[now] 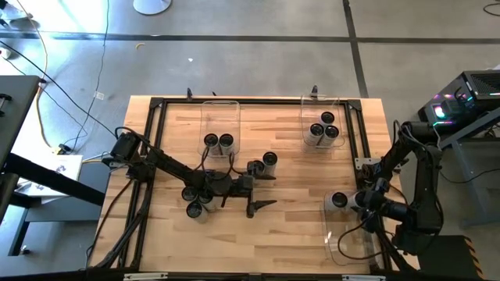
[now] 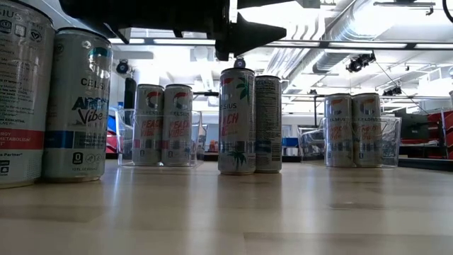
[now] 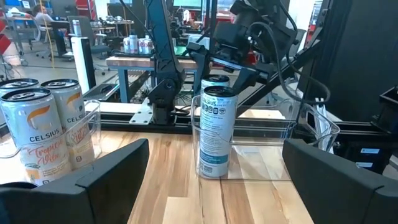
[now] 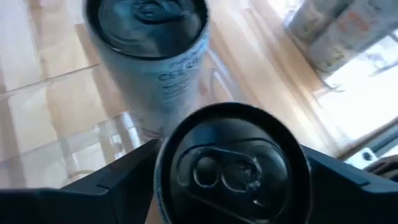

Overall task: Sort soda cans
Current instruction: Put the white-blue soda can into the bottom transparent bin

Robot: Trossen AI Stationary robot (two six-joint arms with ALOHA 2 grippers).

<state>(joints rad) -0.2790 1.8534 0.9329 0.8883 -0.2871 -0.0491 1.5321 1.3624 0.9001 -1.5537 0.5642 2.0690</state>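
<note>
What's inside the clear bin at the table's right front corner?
The bin holds two upright cans: one standing free, the other between the right gripper's fingers. The arm covers part of the bin.

Around your wooden table (image 1: 281, 234) you have a grey concrete floor (image 1: 258, 66) crossed by dark seams. Left of the table stands a dark bench (image 1: 16, 101), with a yellow cable (image 1: 39, 55) trailing over the floor beside it. Right of the table, a black machine with glowing coloured lights (image 1: 461, 101) sits on a stand. Beyond the table's far edge you see a white round base (image 1: 152, 6). Above the table hang silver ducts (image 2: 354, 28) under a bright ceiling, and farther back stands another workbench (image 3: 134, 62).
</note>
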